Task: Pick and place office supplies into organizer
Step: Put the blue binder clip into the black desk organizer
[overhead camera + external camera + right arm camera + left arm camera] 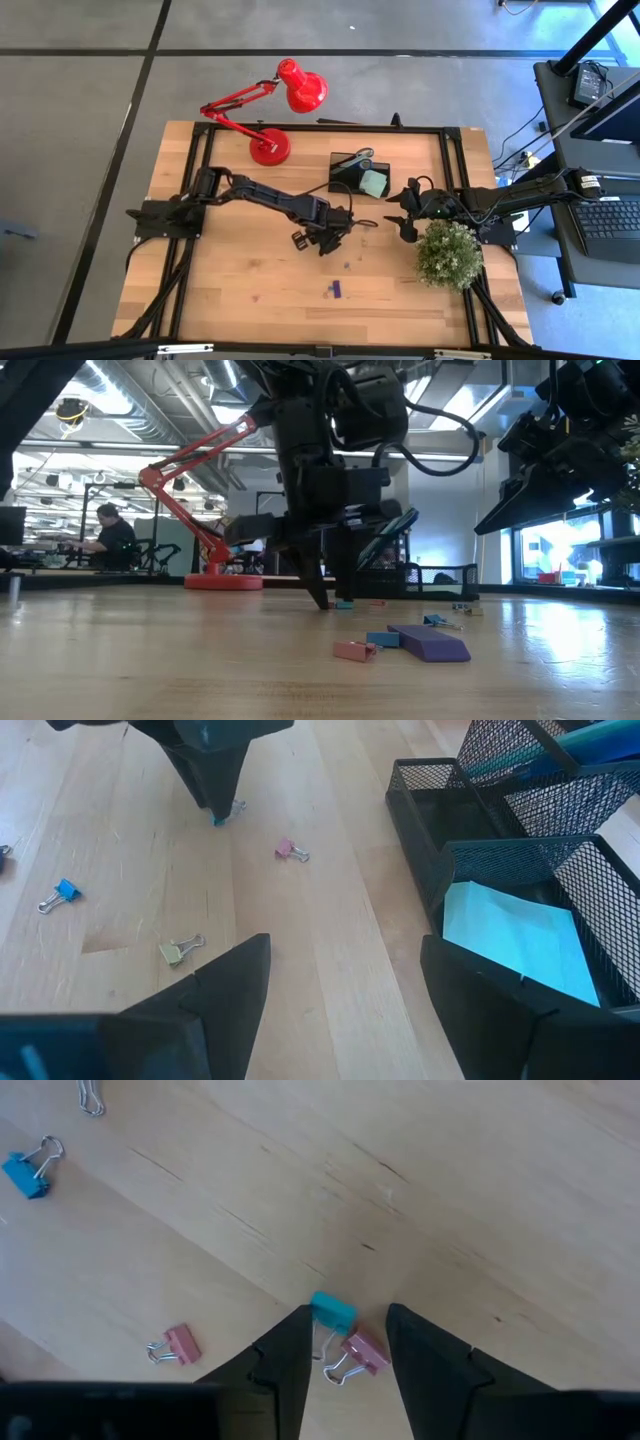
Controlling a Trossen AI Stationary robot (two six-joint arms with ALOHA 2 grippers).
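Observation:
My left gripper (325,242) (347,1320) is open and points down at the table's middle, its tips at the wood (322,600). A small teal binder clip (333,1312) (343,603) and a pink binder clip (365,1352) lie between its fingers. My right gripper (405,215) (345,970) hovers open beside the black mesh organizer (358,172) (520,850). The organizer holds a pale green sticky-note pad (510,935) and blue-handled scissors (590,735). A purple piece (335,289) (430,642) lies flat on the wood. My left gripper comes from above, pointing down, with one finger (295,1345) right beside the teal binder clip's body (325,1308), which lies on the table. I cannot tell whether the finger touches it.
More clips lie scattered: blue (25,1170) (62,892), pink (178,1345) (288,849) and yellow-green (180,951). A red desk lamp (270,110) stands at the far edge. A green bushy plant (448,255) sits by my right arm.

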